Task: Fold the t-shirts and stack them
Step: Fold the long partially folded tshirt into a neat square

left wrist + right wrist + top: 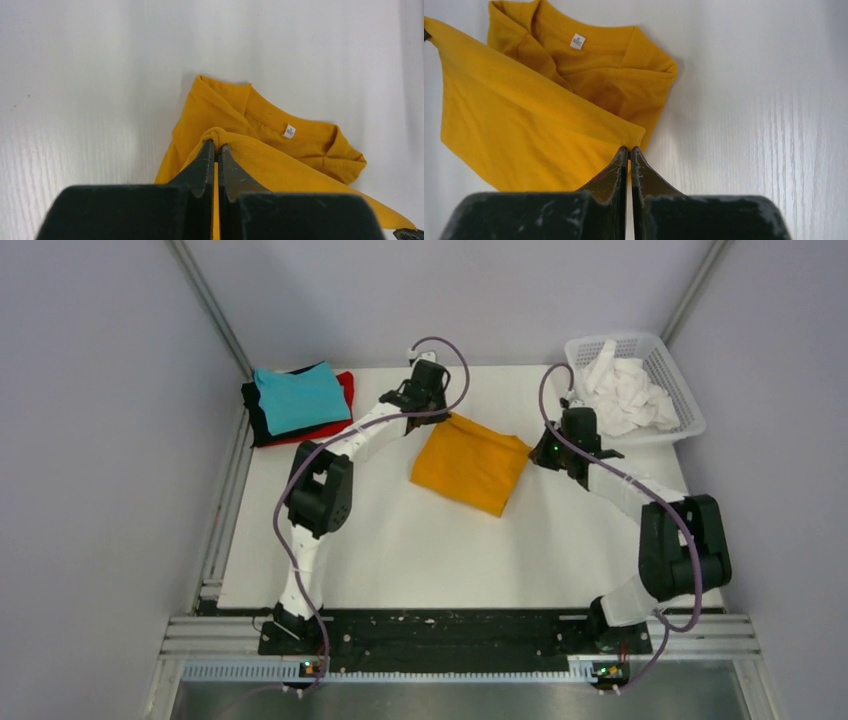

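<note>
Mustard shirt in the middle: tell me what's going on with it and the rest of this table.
Both arms are working the mustard-orange t-shirt in the middle of the table. The left hand and the right hand are each shut on an edge of its top layer, holding it over the collar part, so the fold is unfinished. At the far left sits a stack: a teal t-shirt on top, a black t-shirt and a red t-shirt beneath. The white basket at far right holds crumpled white cloth.
</note>
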Action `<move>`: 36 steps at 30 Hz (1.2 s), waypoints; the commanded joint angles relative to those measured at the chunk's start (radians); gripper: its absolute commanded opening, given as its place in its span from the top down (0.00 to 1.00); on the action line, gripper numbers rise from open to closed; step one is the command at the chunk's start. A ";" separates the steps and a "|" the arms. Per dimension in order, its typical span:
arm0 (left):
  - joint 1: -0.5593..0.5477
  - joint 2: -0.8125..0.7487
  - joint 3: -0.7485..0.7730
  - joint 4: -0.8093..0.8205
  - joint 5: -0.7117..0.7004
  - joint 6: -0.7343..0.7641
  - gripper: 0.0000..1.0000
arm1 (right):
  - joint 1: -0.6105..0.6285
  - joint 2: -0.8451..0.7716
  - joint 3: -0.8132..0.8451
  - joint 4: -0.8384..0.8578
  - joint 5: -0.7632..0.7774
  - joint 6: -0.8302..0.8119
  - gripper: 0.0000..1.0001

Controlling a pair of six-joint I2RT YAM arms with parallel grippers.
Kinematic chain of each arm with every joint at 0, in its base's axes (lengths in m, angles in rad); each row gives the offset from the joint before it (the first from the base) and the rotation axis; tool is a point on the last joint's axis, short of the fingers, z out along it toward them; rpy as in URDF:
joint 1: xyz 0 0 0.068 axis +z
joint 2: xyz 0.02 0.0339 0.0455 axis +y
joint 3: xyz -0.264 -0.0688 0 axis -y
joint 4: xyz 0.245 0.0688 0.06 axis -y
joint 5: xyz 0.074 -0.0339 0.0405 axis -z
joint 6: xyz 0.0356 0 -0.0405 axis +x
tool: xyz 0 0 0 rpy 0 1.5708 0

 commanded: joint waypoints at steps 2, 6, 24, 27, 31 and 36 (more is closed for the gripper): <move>0.045 0.121 0.188 -0.030 -0.069 0.003 0.83 | -0.052 0.174 0.121 0.150 -0.001 -0.059 0.88; 0.055 0.162 0.266 -0.090 -0.071 0.005 0.28 | -0.055 0.252 0.237 0.077 0.004 -0.090 0.43; 0.057 -0.169 -0.185 0.020 0.160 0.016 0.01 | 0.228 -0.010 -0.171 0.415 -0.520 0.116 0.01; 0.061 -0.141 -0.184 0.001 0.161 0.044 0.01 | 0.227 0.062 -0.178 0.362 -0.419 0.087 0.01; 0.068 -0.091 -0.179 -0.065 0.129 0.058 0.01 | 0.224 0.117 -0.240 0.394 -0.401 0.091 0.02; 0.070 -0.023 -0.171 -0.100 0.170 0.070 0.01 | 0.195 0.106 -0.258 0.381 -0.368 0.082 0.01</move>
